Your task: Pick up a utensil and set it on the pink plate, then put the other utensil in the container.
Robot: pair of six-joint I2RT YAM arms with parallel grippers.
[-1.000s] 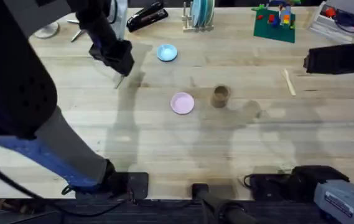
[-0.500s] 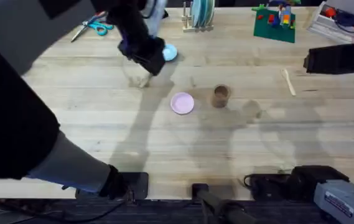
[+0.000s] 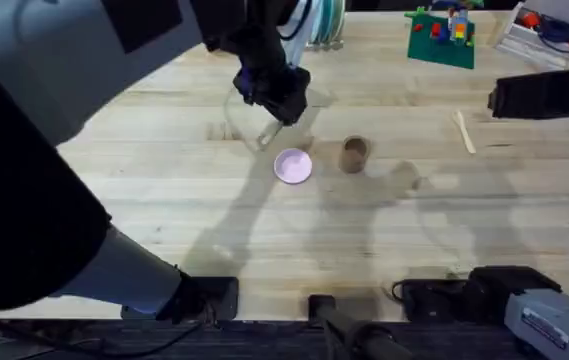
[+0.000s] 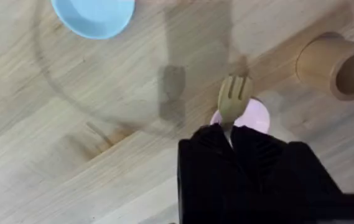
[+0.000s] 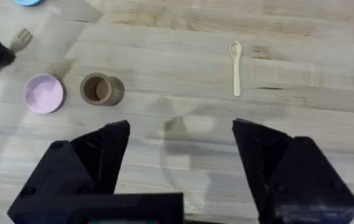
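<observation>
My left gripper [image 3: 280, 108] is shut on the handle of the pale wooden fork [image 4: 233, 99], tines pointing away from the fingers. It hangs just beyond the pink plate [image 3: 293, 166], whose rim [image 4: 256, 116] peeks out beside my fingers. The brown container [image 3: 354, 153] stands upright just right of the plate, its mouth open [image 4: 337, 67]. The tineless wooden utensil [image 3: 465, 132] lies flat on the table at the right [image 5: 235, 60]. My right gripper [image 5: 181, 127] hovers open and holds nothing, near that utensil. The right wrist view also shows the plate [image 5: 43, 93], the container [image 5: 101, 89] and the held fork [image 5: 20, 40].
A light blue dish [image 4: 93, 12] sits behind the pink plate. A dish rack [image 3: 322, 25], a toy brick model [image 3: 441, 30] and a bin of small items [image 3: 549, 30] line the far edge. Bare wood lies in front of the plate.
My left arm has swung from the far left toward the middle, carrying the fork to just beyond the pink plate. The right arm has stayed put.
</observation>
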